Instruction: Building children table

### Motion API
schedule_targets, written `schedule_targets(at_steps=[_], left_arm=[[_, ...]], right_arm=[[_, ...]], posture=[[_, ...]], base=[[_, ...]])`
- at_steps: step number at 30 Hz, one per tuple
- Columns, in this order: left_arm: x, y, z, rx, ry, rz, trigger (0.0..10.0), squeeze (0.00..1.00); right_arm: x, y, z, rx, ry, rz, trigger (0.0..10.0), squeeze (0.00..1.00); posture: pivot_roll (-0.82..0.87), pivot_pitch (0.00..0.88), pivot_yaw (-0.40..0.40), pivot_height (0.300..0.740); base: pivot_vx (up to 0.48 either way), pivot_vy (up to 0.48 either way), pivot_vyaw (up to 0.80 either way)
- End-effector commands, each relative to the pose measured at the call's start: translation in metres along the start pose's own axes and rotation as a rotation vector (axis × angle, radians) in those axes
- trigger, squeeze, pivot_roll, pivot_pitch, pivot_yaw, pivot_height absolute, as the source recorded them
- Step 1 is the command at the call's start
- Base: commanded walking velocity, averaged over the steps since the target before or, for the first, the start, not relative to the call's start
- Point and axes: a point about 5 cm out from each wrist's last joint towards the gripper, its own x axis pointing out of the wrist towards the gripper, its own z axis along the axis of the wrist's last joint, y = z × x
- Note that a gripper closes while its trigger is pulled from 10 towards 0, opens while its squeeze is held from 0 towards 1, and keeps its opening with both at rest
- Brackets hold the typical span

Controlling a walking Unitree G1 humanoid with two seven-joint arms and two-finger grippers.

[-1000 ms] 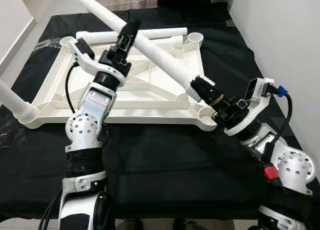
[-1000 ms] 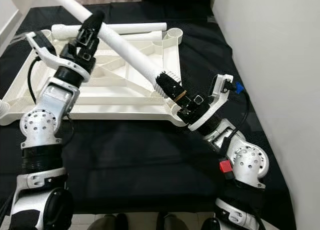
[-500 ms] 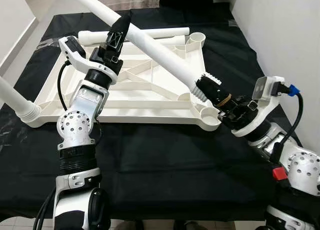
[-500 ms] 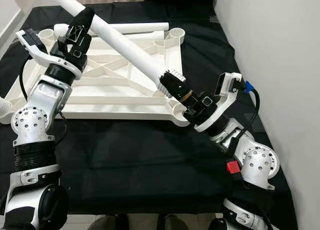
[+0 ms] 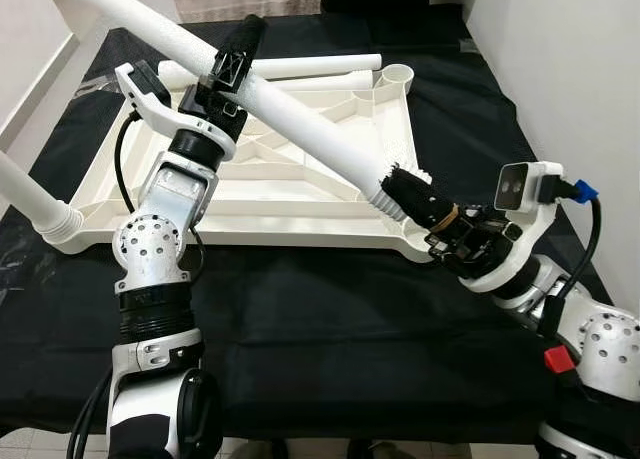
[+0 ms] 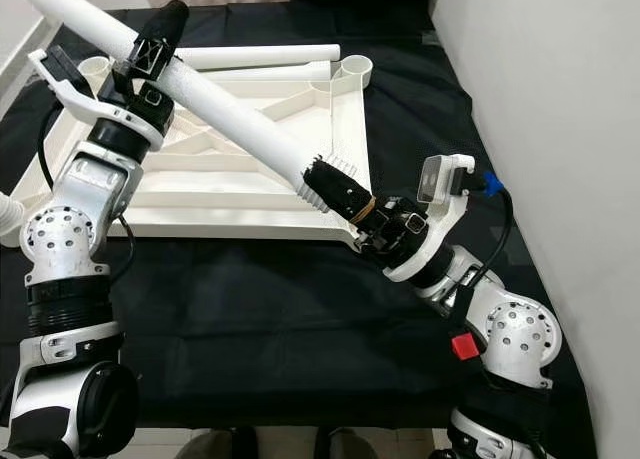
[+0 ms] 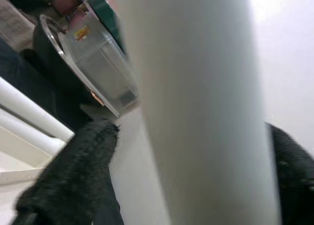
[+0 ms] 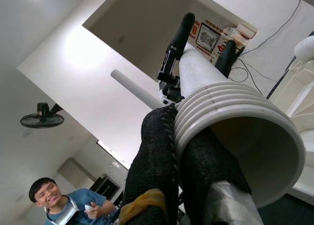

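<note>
A long white table leg (image 5: pixel 300 124) is held slanted above the upturned white table frame (image 5: pixel 250 204), which lies on a black cloth. My left gripper (image 5: pixel 235 64) is open around the leg's upper part, and its black fingers (image 7: pixel 73 181) flank the tube (image 7: pixel 196 107). My right gripper (image 5: pixel 410 194) is shut on the leg's ribbed end (image 8: pixel 235 122), just above the frame's front right corner socket (image 5: pixel 418 244). Another leg (image 5: pixel 30 204) stands out from the front left corner.
Two loose white legs (image 5: pixel 310 67) lie along the frame's far edge beside the far right socket (image 5: pixel 398 76). A white wall (image 5: pixel 570 69) runs close along the right side of the table. A person (image 8: pixel 64 205) stands off behind the right arm.
The held leg has swung sideways: its far end moved left and its ribbed end stayed near the front right corner. Only my right gripper kept its hold.
</note>
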Motion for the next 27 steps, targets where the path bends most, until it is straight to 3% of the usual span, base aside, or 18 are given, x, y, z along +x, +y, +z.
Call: schedule_targets(at_steps=[1, 23, 24, 26, 27], left_arm=[[-0.0026, -0.0013, 0.0015, -0.011, -0.007, -0.015, 0.0, 0.0], [-0.0031, -0.0092, 0.0009, -0.02, -0.004, -0.051, 0.0, 0.0], [-0.0033, -0.0092, 0.0008, -0.021, -0.002, -0.051, 0.0, 0.0], [-0.0034, -0.0092, 0.0006, -0.021, 0.001, -0.051, 0.0, 0.0], [-0.0035, -0.009, 0.0005, -0.016, 0.003, -0.05, 0.0, 0.0]], right_arm=[[0.0039, 0.0097, -0.0057, 0.006, 0.032, 0.084, 0.0, 0.0], [0.011, 0.0034, -0.0068, -0.038, 0.021, 0.019, 0.0, 0.0], [0.0115, 0.0025, -0.006, -0.066, 0.018, 0.006, 10.0, 0.0], [0.0117, 0.0022, -0.0049, -0.08, 0.009, 0.006, 10.0, 0.0], [0.0113, 0.0023, -0.0034, -0.094, 0.0, 0.007, 10.0, 0.64]], posture=[[-0.01, 0.246, 0.02, 0.74], [0.0, 0.247, 0.015, 0.74], [0.0, 0.245, 0.015, 0.74], [0.0, 0.246, 0.015, 0.74], [0.0, 0.247, 0.013, 0.74]], base=[[0.0, 0.0, 0.0], [0.0, 0.0, 0.0], [0.0, 0.0, 0.0], [0.0, 0.0, 0.0], [0.0, 0.0, 0.0]])
